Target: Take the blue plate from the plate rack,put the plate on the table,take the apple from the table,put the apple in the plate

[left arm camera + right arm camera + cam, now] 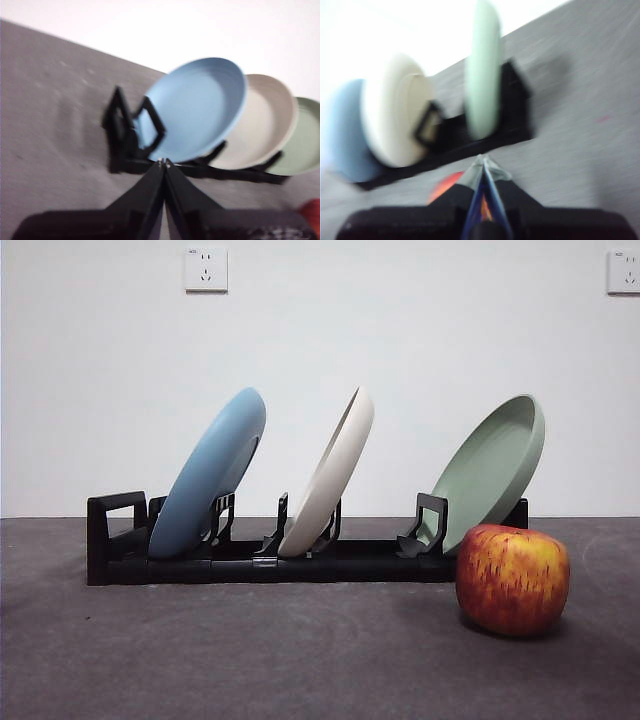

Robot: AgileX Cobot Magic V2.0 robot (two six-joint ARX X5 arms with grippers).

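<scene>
The blue plate (210, 475) leans in the left slot of the black plate rack (270, 558) on the dark grey table (250, 660). The red apple (512, 578) stands on the table in front of the rack's right end. In the left wrist view my left gripper (163, 162) is shut and empty, short of the blue plate (195, 107) and the rack (122, 135). In the right wrist view my right gripper (482, 160) is shut and empty, above the apple (445, 186), with the blue plate (345, 130) at the rack's (470, 140) far end. Neither gripper shows in the front view.
A cream-white plate (330, 475) leans in the middle slot and a sage-green plate (490, 470) in the right slot, just behind the apple. A white wall with two sockets (205, 268) stands behind the table.
</scene>
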